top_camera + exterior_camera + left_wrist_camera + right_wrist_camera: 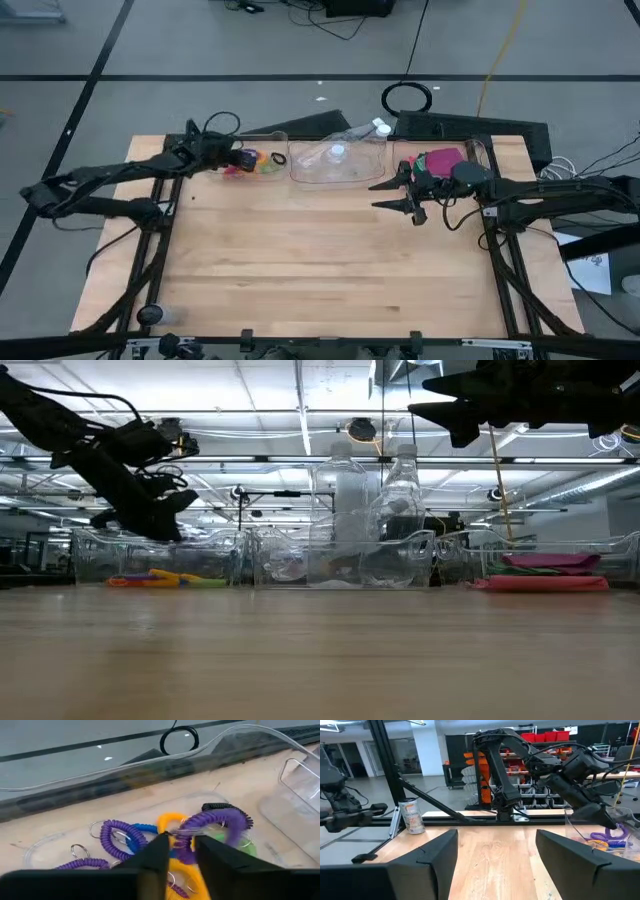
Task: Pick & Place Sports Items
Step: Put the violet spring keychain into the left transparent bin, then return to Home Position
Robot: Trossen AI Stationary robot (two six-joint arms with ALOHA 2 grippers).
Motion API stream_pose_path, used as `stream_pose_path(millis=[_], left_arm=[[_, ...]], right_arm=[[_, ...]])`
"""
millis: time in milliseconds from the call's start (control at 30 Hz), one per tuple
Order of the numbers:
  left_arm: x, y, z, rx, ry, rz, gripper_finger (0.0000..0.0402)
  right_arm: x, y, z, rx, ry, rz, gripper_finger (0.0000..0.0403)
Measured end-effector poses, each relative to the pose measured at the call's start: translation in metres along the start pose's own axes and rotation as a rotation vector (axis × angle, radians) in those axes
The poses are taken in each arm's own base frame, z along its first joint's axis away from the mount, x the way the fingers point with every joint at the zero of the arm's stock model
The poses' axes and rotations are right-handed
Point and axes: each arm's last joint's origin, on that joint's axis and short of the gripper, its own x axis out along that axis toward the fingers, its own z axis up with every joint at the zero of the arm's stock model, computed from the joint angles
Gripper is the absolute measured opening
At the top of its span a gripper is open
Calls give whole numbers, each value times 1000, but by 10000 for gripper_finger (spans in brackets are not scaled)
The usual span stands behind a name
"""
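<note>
A light wooden tabletop point(320, 270) carries three clear plastic bins in a row along its far edge. The left bin point(262, 150) holds coiled elastic rings point(255, 162) in purple, orange, blue and green. The middle bin point(340, 165) holds clear plastic bottles point(345, 150). The right bin point(482, 152) holds flat pink and green pieces point(440, 160).

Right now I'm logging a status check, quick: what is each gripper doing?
Left gripper: slightly parted over the coiled elastic rings in the clear plastic bin; a grip cannot be told.
Right gripper: open, empty, above the wooden table.
</note>
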Motion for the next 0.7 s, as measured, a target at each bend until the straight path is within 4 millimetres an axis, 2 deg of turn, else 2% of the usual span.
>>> stream_pose_path(millis=[233,433,567,700], left_arm=[[0,-1,0,0,9,-27,193],[-7,-8,10,4,37,-168,259],[-29,-13,28,1,51,-248,286],[-65,-15,46,-2,46,-328,305]], right_arm=[[0,0,0,0,0,-1,196],[0,0,0,0,0,0,196],[0,0,0,1,3,-1,196],[0,0,-1,-7,10,-2,196]])
